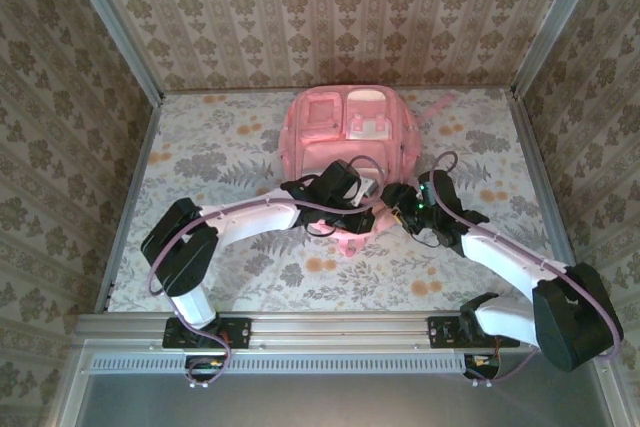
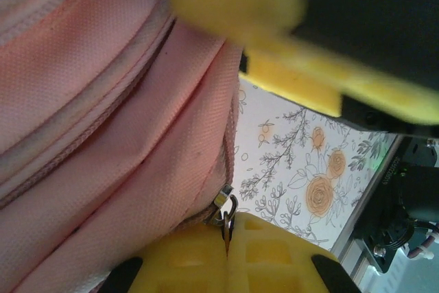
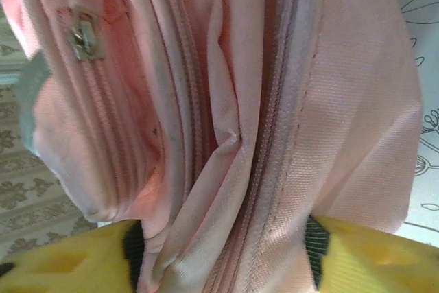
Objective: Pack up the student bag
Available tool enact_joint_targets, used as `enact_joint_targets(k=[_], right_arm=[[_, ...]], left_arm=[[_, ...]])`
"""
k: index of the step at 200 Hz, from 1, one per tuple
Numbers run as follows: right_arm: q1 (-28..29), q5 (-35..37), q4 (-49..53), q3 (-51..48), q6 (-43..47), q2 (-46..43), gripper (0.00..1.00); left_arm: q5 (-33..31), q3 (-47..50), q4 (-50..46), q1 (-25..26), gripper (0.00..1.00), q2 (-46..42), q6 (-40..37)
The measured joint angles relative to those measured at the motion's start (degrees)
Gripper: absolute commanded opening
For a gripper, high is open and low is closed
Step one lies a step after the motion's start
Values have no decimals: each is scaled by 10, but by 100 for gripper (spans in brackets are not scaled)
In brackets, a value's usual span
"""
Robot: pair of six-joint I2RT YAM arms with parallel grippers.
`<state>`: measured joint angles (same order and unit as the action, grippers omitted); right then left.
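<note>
Pink fabric bag: left gripper pinches the zip pull at its near edge, right gripper straddles a fold. Probably just opening; all filling remains.

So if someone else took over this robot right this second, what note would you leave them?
Left gripper: shut, pinching a zipper pull at the near side of the student bag.
Right gripper: straddles bunched bag fabric; unclear whether it is squeezing.
Bag: lies on the table, far centre.
Done: both arms are on the bag.
Left: work that zip; opening or closing, I can't tell.
</note>
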<state>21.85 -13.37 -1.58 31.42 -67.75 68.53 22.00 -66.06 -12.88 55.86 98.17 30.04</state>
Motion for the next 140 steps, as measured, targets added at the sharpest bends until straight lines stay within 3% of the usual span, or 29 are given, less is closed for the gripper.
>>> enact_joint_targets(k=[19,47,140], right_arm=[[4,2,-5,3,-1,17,26],[6,11,5,11,15,26,0],[-4,12,63,44,79,31,0]], left_arm=[[1,-5,-3,0,0,4,0],[-2,-8,-8,0,0,5,-1],[-8,37,-2,-26,0,-35,-33]])
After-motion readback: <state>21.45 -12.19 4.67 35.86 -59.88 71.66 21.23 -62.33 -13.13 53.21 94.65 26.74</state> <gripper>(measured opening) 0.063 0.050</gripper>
